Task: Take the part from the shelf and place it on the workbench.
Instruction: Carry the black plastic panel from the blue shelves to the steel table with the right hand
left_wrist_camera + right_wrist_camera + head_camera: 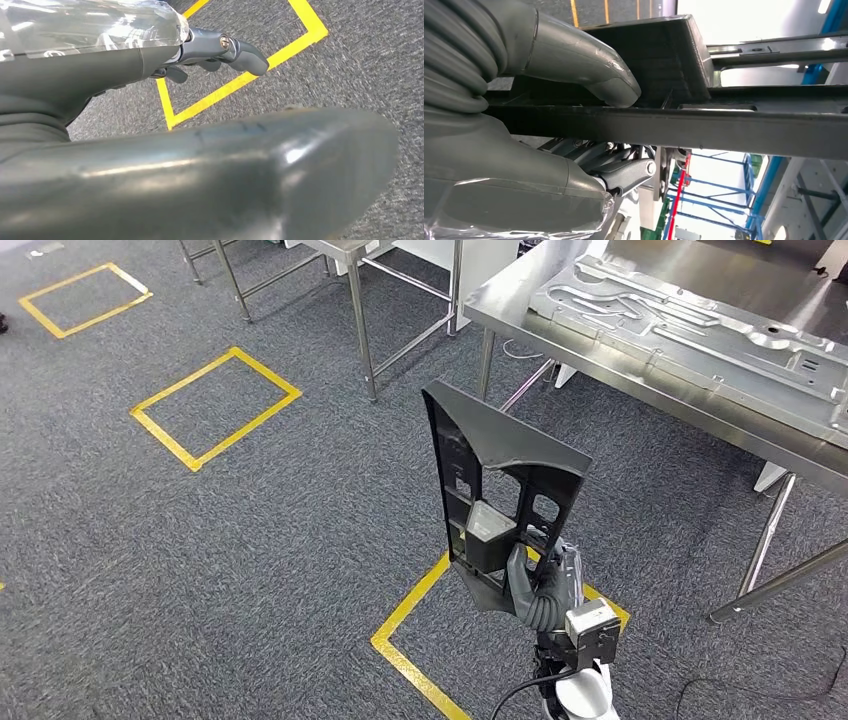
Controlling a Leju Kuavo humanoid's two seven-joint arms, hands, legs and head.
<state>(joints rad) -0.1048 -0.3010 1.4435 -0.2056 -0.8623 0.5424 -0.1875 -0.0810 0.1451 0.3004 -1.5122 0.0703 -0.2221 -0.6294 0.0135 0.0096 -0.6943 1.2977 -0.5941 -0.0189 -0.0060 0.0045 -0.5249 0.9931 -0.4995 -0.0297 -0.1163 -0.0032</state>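
Right hand point(535, 585) gripped the dark plastic part point(497, 485) by its lower edge and held it upright above the carpet, thumb point(589, 70) on one face and fingers point(624, 172) curled against the other. So the pick from the shelf looked done, while setting it down was still left: the steel table point(640, 360) stood just ahead to the right, apart from the part. A large grey metal panel point(700, 330) covered much of that table, so bare room seemed scarce. Yellow floor tape point(215, 405) marked squares nearby. Left hand point(220, 52) hung over the carpet holding nothing, its fingers loosely apart.
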